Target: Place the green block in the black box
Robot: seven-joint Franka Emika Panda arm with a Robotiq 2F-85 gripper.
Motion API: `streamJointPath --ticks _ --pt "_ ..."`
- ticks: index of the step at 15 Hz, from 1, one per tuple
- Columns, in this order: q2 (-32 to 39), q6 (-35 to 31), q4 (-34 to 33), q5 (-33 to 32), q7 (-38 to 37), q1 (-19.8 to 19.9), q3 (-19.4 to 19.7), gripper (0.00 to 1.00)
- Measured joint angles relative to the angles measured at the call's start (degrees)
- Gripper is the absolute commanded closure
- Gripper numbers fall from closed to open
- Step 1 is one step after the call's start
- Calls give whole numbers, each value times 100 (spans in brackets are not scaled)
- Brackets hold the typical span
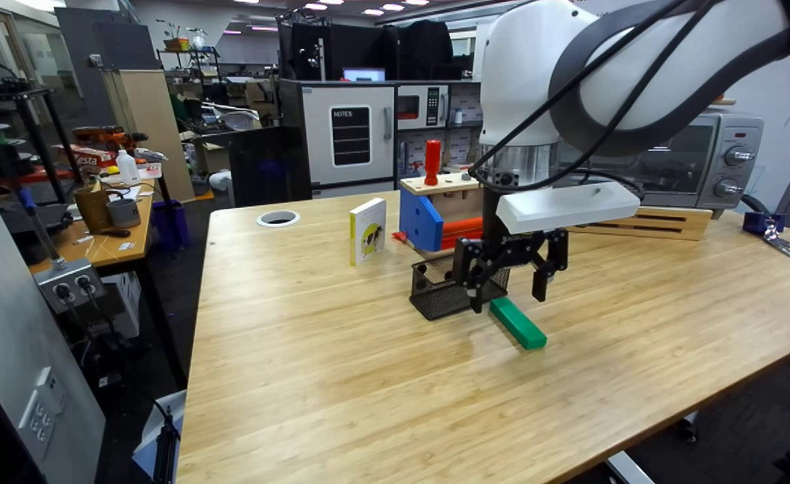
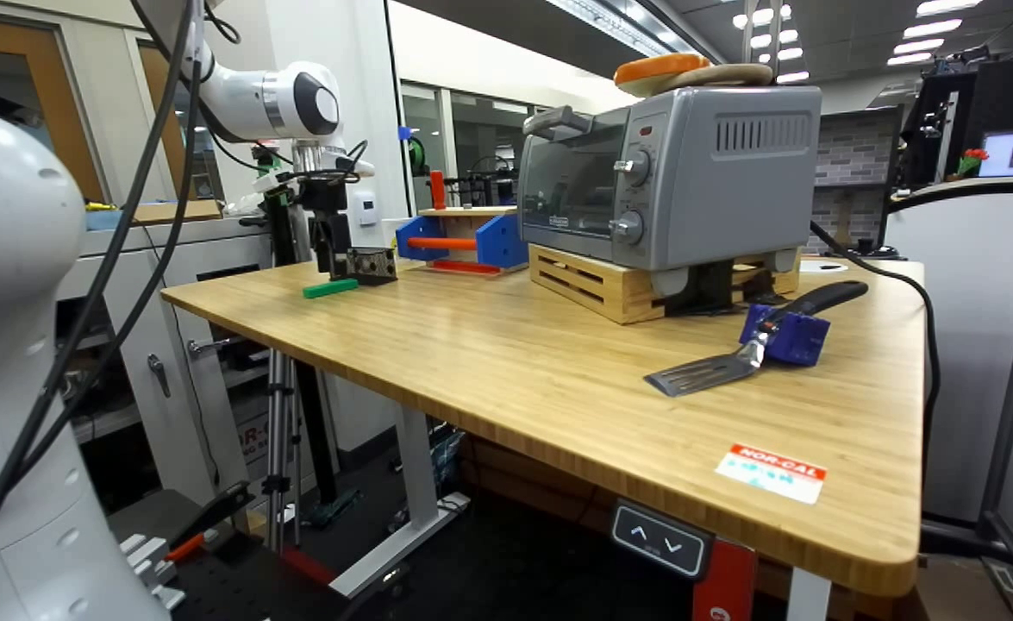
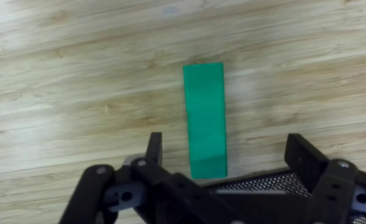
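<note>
You have the gripper (image 1: 507,296) spread wide over the wooden table (image 1: 341,363), its two fingers (image 1: 539,286) well apart, right of centre in an exterior view. The green block (image 1: 518,324) lies flat on the wooden table just below the gripper in that frame, slanting from upper left to lower right. Up and to its left sits the black box (image 1: 438,299), with mesh walls; in both exterior views you see the green block just beside it (whether the two touch, you cannot tell). In your wrist view the green block runs lengthwise near the centre, its lower end appearing between the fingers, and a stretch of the black box's rim shows at lower right. Higher in the frame than the black box stands a blue-and-red structure (image 1: 431,218), with an upright white-and-yellow block (image 1: 368,232) to its left.
</note>
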State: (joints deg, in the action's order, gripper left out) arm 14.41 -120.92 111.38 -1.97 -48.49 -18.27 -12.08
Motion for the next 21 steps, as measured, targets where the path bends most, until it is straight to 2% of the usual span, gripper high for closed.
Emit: streamJointPath --ticks 21 --pt "-54 -135 328 161 125 20 68 0"
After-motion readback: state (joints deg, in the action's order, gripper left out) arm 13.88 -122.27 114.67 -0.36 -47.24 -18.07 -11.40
